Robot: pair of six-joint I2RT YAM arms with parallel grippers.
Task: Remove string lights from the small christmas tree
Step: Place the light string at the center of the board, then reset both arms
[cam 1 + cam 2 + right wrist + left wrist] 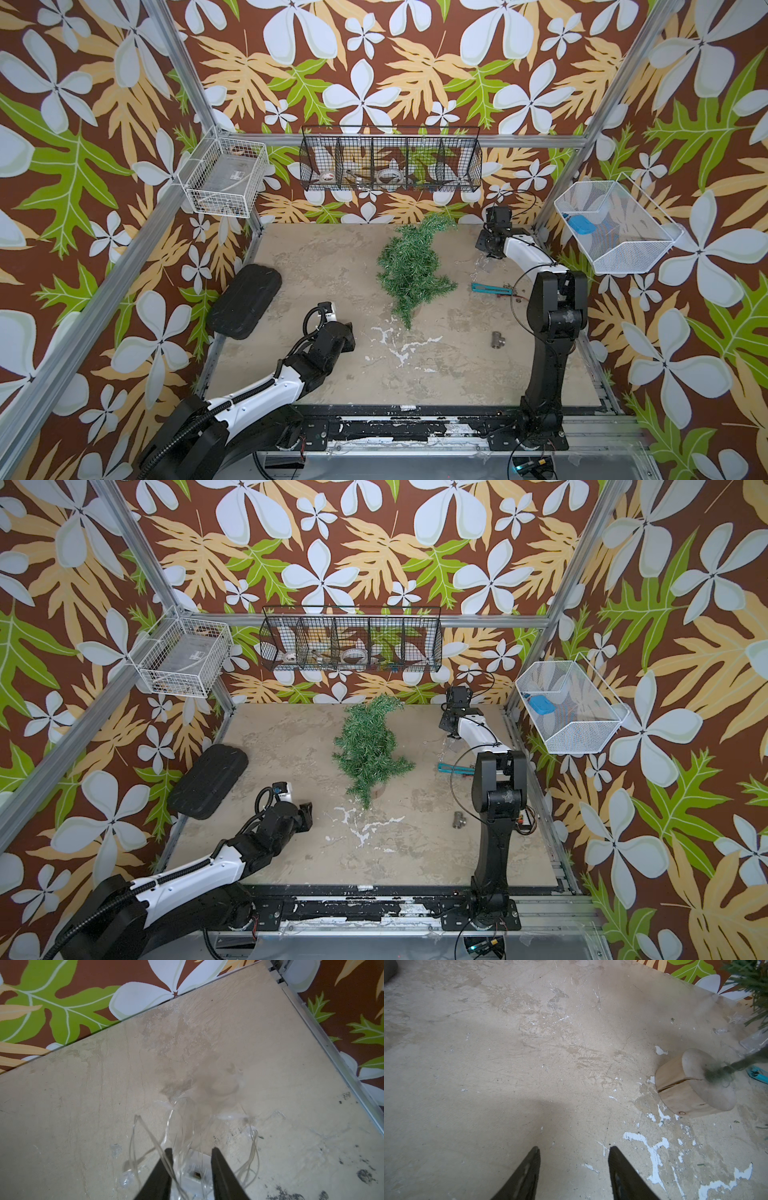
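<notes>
Beige, scuffed tabletop (pixel 332 257) with flaked white patches. The small christmas tree (pixel 409 266), dark green tinsel needles, stands upright in both top views. Its round pale wooden base block (pixel 685 1088) stands flat on the table.

The string lights (pixel 172 1113), thin clear wire with near-transparent bulbs, are off the tree. They lie in loose loops on the table to the tree's right, near it, with bare table showing between them and the branches. Part of the bundle is blurred in the right wrist view.

Right gripper (pixel 192 1149): directly over the lights, to the tree's right. Jaws apart; wire loops run between and across the fingers (pixel 220 1167) but are not pinched. A white flat part of the string sits under the gap.

Left gripper (pixel 574 1147): low over bare table, to the left of the tree's base, well apart from the needles. Jaws spread, nothing between them.

Also to the tree's right: a teal-handled tool (pixel 484 287) and a grey metal pipe fitting (pixel 498 338). To its left: a black oval case (pixel 245 301).
</notes>
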